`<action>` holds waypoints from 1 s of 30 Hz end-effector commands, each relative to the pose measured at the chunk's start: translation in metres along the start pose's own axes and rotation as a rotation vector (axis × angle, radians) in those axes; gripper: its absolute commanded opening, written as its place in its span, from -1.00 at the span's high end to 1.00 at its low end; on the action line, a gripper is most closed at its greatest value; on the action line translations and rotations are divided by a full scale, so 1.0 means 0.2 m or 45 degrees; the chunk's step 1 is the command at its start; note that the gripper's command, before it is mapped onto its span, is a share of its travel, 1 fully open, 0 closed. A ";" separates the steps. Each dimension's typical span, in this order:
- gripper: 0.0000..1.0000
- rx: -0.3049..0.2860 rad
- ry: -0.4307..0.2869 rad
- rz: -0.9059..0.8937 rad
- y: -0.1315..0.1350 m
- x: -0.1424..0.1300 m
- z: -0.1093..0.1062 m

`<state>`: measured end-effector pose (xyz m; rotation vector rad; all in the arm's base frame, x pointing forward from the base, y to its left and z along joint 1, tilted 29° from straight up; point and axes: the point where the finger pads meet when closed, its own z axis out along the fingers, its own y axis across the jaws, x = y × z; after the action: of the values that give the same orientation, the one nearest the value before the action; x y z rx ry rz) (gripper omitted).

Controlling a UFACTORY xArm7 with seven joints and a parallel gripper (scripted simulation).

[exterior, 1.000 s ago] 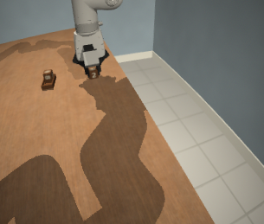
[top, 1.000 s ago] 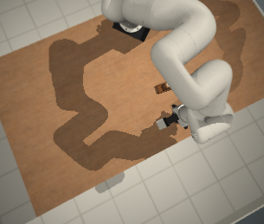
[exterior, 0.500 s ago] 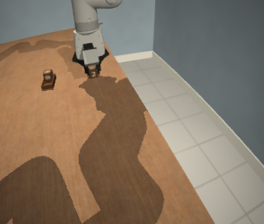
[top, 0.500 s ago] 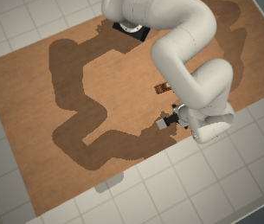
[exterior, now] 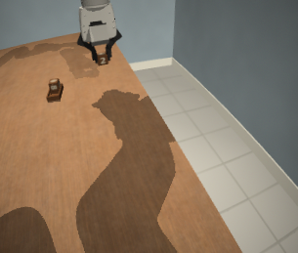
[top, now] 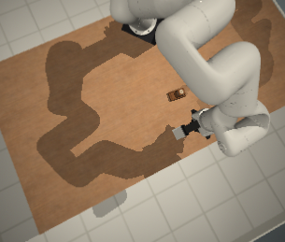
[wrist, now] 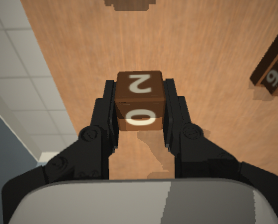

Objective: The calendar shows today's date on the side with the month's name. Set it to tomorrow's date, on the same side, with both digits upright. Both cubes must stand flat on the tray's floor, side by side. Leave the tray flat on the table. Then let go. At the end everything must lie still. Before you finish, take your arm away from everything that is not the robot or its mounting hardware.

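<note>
My gripper (exterior: 103,56) (wrist: 140,94) (top: 186,130) is shut on a brown calendar cube (exterior: 103,60) (wrist: 140,100). It holds the cube low over the wooden table (top: 121,94), near the edge by the tiled floor. In the wrist view the cube shows a white 2 on one face and a 0 on the face nearer the camera. The small brown tray (top: 170,96) (exterior: 53,98) (wrist: 260,75) lies flat on the table some way off. The other cube (top: 179,92) (exterior: 53,84) stands in the tray; the wrist view shows a white 6 on it.
The arm's base (top: 141,29) stands at the table's far edge. The arm's large links hang over the right side of the table. Tiled floor (exterior: 214,143) runs along the table's edge beside the gripper, and a blue-grey wall (exterior: 248,55) stands beyond it.
</note>
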<state>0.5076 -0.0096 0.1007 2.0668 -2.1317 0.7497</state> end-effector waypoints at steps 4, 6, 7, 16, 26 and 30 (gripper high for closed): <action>0.43 0.002 0.003 -0.001 0.00 0.00 -0.08; 0.43 0.002 0.003 -0.001 0.00 0.00 -0.08; 0.43 0.002 0.003 -0.001 0.00 0.00 -0.08; 0.43 -0.001 0.006 -0.026 0.01 0.01 -0.08; 0.43 -0.056 0.035 -0.411 0.16 0.13 -0.08; 0.43 -0.083 0.041 -0.611 0.23 0.18 -0.08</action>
<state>0.4682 -0.0300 0.1134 2.2794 -1.6965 0.6650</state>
